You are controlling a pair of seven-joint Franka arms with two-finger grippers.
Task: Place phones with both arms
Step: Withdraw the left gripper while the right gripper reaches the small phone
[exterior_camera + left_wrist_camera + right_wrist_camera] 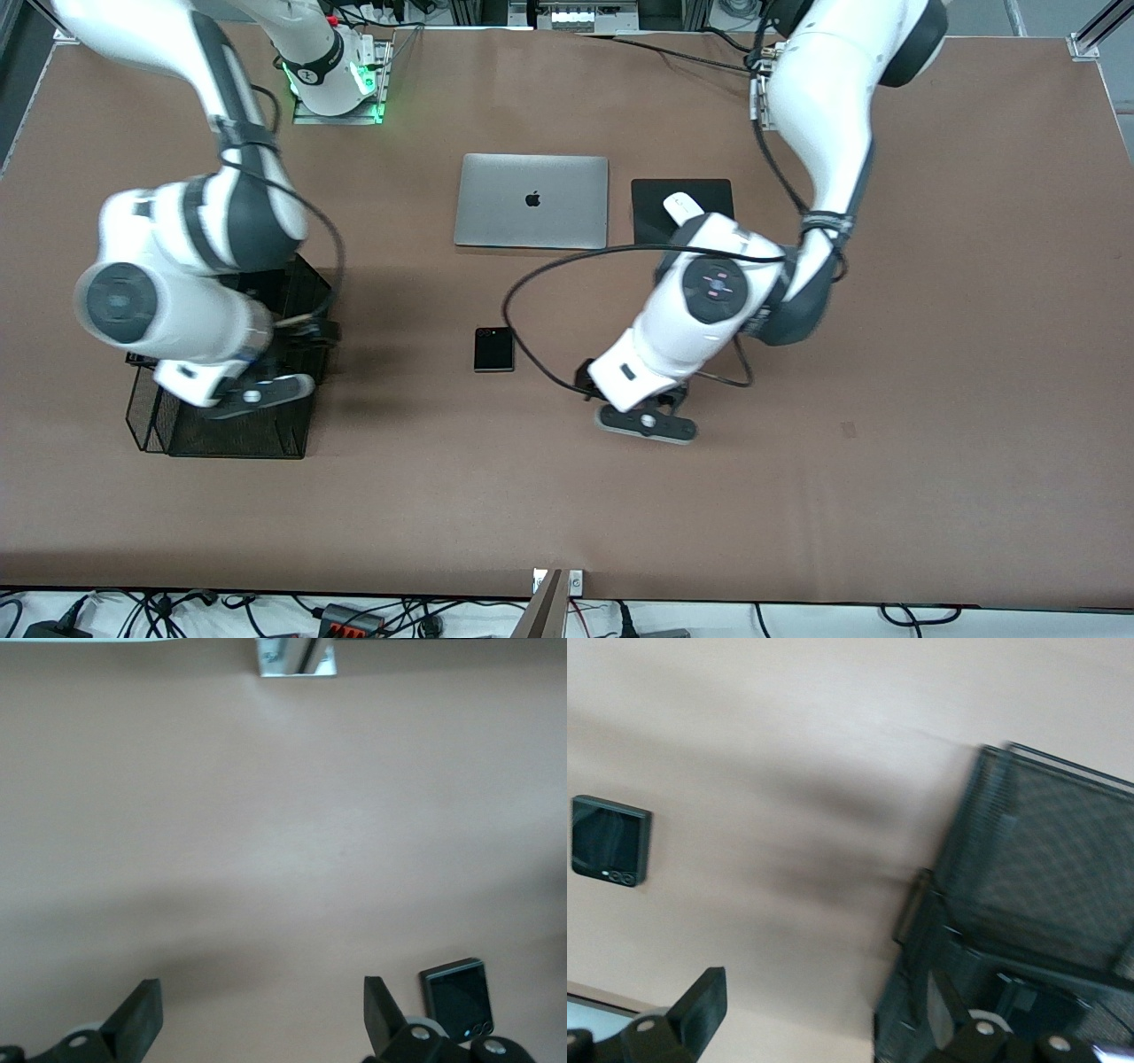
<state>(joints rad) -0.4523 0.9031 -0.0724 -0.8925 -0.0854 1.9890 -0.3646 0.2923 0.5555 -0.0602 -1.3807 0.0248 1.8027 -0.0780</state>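
The squarish black phone (493, 349) lies flat on the brown table (930, 399), nearer the front camera than the silver laptop (532, 201) and about midway between the two arms. It shows again in the left wrist view (457, 997) and the right wrist view (609, 840), camera lenses at one corner. No other phone can be seen on the open table.

The left gripper (645, 424) hangs high over bare table, just toward the left arm's end from that phone. Its fingers (137, 1017) are spread wide with nothing between them, only brown surface.

The right gripper (251, 396) is over the black wire-mesh basket (226, 434) at the right arm's end of the table. Its fingers (700, 1001) stand wide apart and hold nothing. One finger is over bare table at the basket's edge, the other over the mesh. What lies inside the basket cannot be made out through the mesh.

Beside the laptop, toward the left arm's end, a white mouse (683, 209) sits on a black mouse pad (660, 199), partly hidden by the left arm (824, 159).
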